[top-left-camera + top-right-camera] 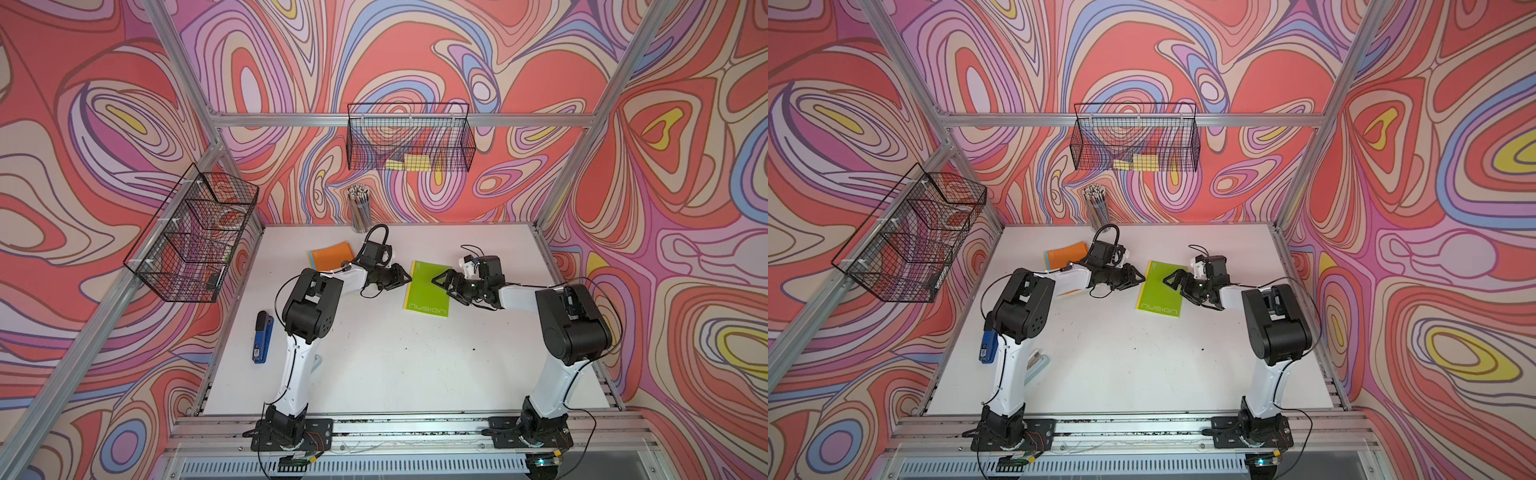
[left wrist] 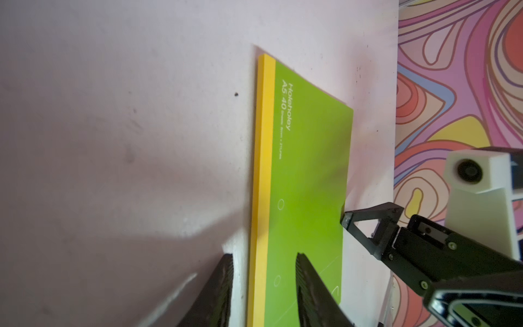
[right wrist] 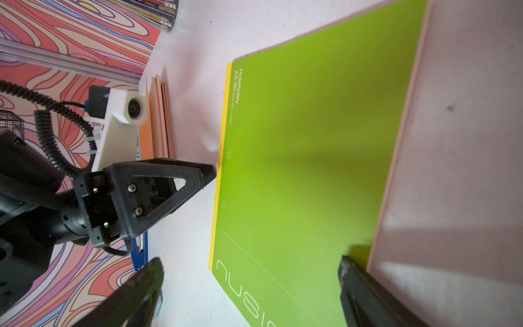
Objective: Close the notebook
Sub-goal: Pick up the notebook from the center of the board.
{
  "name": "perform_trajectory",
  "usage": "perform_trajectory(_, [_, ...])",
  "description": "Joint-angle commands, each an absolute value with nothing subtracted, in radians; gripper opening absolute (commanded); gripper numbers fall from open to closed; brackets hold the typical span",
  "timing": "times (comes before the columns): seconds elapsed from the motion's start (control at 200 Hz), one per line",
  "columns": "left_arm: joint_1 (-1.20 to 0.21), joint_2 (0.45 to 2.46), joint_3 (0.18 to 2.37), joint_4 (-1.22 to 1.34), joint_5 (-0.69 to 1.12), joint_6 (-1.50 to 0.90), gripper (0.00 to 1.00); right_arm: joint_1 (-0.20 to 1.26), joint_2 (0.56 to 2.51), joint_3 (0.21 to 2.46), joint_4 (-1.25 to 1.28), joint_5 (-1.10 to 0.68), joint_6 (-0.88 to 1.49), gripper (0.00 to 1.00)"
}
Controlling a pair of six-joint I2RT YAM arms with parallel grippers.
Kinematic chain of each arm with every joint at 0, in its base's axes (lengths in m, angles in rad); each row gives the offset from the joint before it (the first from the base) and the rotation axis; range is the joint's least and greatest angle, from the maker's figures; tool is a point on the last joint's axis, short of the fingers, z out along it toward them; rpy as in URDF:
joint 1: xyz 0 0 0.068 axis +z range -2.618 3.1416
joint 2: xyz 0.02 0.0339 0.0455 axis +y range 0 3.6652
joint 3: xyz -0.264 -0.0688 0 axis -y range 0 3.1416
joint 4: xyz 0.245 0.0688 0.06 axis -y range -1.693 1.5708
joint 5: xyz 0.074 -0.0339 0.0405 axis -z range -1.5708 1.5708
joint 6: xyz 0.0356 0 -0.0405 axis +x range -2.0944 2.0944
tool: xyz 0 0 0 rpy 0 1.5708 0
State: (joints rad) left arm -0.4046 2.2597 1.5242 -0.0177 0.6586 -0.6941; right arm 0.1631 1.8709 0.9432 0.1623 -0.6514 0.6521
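Observation:
The green notebook (image 1: 428,291) (image 1: 1160,291) lies flat and closed on the white table (image 1: 395,365), cover up, with a yellow strip along its spine (image 2: 264,158). My left gripper (image 1: 405,276) (image 2: 264,254) is open at the spine side; one finger is over the table and the other over the green cover (image 2: 308,170). My right gripper (image 1: 436,280) (image 3: 250,263) is open wide and hangs over the opposite long edge of the notebook (image 3: 311,155). Nothing is held between either pair of fingers.
An orange notebook (image 1: 332,257) lies behind the left arm. A blue stapler (image 1: 262,338) sits near the table's left edge. A cup of pencils (image 1: 359,208) stands at the back. Wire baskets hang on the back wall (image 1: 409,137) and the left wall (image 1: 195,237).

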Motion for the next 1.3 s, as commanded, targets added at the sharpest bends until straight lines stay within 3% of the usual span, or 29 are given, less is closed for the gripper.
perform_trajectory(0.0, [-0.38,2.33,1.57,-0.042,0.769,-0.779,0.41,0.166,1.892,0.913,0.141,-0.645,0.656,0.98])
perform_trajectory(0.155, [-0.363,2.388,1.615,-0.055,0.868,-0.805,0.42,0.166,1.897,0.911,0.147,-0.649,0.659,0.98])
perform_trajectory(0.586, [-0.382,2.418,1.785,-0.473,0.768,-0.569,0.41,0.166,1.896,0.903,0.176,-0.649,0.676,0.98])
perform_trajectory(1.007, [-0.415,2.49,1.821,-0.449,0.817,-0.553,0.4,0.166,1.897,0.904,0.18,-0.654,0.675,0.98])
perform_trajectory(1.297, [-0.414,2.459,1.666,-0.089,0.953,-0.666,0.33,0.166,1.914,0.887,0.205,-0.649,0.672,0.99])
